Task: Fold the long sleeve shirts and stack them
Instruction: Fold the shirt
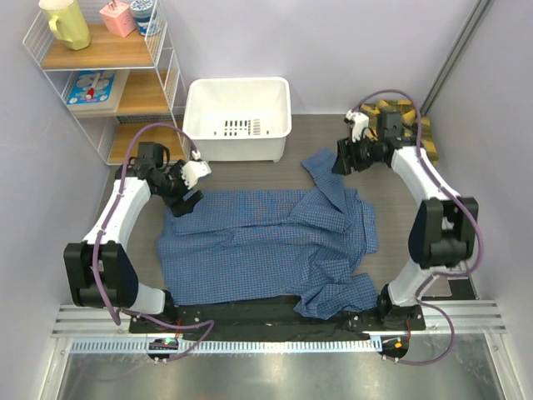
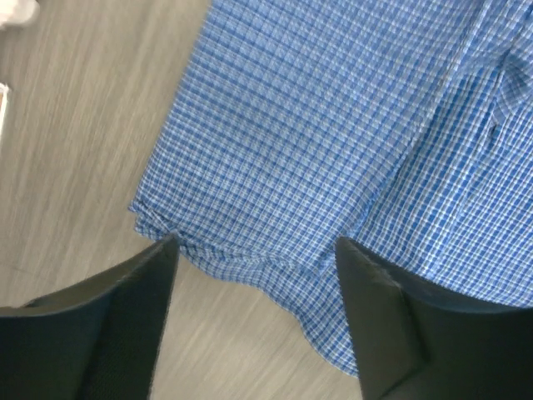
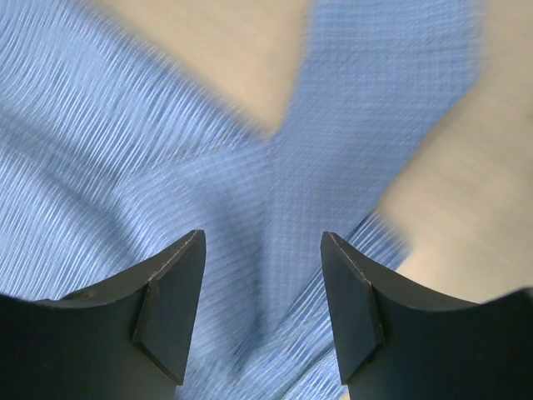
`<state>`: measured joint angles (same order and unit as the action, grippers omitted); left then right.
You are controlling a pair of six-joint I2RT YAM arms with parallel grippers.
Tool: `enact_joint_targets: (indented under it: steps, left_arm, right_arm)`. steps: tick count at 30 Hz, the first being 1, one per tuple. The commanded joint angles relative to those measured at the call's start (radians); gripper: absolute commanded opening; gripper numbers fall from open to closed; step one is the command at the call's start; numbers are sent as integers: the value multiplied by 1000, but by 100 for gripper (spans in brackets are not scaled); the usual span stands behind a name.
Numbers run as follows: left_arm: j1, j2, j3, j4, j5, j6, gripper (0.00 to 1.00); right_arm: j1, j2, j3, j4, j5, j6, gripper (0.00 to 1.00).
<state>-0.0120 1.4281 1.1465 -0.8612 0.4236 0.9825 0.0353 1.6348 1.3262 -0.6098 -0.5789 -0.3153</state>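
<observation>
Your left fingers stand apart, the blue shirt edge between them; your right fingers apart above its sleeve.

Alt: grey-brown wood-grain tabletop w/ a white plastic bin at its far side, slots in the bottom. Pale lilac walls rose behind the bin. L of the bin stood a white wire shelf unit w/ wooden shelves. Top shelf held a yellow jug, pink box & patterned cup; mid shelf, a blue picture book. R of the bin lay a yellow-black plaid cloth. Light was soft & even.
</observation>
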Motion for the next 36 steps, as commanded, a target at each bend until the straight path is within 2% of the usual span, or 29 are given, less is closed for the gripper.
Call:
enact_joint_targets:
  steps: [1, 3, 4, 8, 10, 13, 18, 24, 28, 32, 36]
  left_arm:
    - [-3, 2, 53, 59, 66, -163, 86]
    - [-5, -6, 53, 99, 66, -208, 92]
    - [-5, -14, 53, 111, 64, -217, 98]
    - [-8, -18, 59, 136, 57, -238, 100]
    - [-9, -18, 61, 137, 43, -242, 100]
    - [-9, -24, 52, 140, 18, -242, 100]
    - [-9, -52, 18, 168, 0, -254, 100]
    - [-9, -64, 22, 228, -45, -337, 100]
    - [-9, -127, 13, 356, -109, -422, 100]
    - [-9, -213, -48, 594, -163, -519, 100]
    - [-9, -248, -36, 614, -117, -599, 100]
  right_arm:
    - [-5, 227, 212, 104, 120, 62, 65]
    - [-3, 307, 321, 104, 136, 67, 69]
    - [-2, 383, 355, 104, 148, 71, 70]
    - [14, 517, 514, 96, 160, 90, 70]
    - [23, 534, 533, 99, 163, 85, 70]
    - [57, 521, 512, 117, 175, 76, 68]
    - [135, 441, 374, 212, 284, 27, 66]
    - [195, 483, 352, 196, 311, 7, 68]
    - [202, 511, 360, 176, 303, 12, 68]
    - [204, 522, 338, 176, 320, 13, 67]
    - [207, 537, 317, 179, 344, -5, 62]
